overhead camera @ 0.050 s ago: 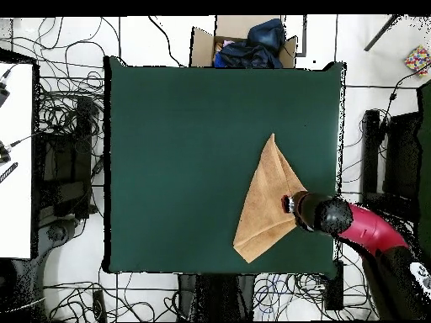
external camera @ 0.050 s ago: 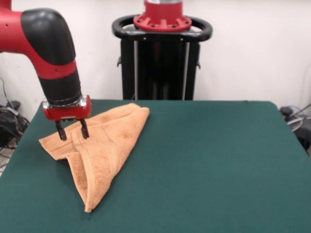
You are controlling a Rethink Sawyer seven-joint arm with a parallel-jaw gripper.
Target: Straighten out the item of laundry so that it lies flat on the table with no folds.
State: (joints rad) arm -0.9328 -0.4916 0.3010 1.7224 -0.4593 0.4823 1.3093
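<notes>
— Two jaws are hanging spread apart over the towel point(external camera @ 0.050 s ago: 99, 145), tips just at its upper layer near the left corner, pinching nothing as far as I'm seeing. The gripper point(external camera @ 0.050 s ago: 72, 130) is standing straight down.

— Where's the cloth sitting?

— Folded into a rough triangle on the counter point(external camera @ 0.050 s ago: 204, 160), near its edge on the arm's side. I'm worrying the jaws catch both layers at once and drag the fold along.

— Anything overhead?

— It's showing most of the triangle outline and that edge; the arm is covering the jaws there. Only the front is showing the raised fold.
</notes>
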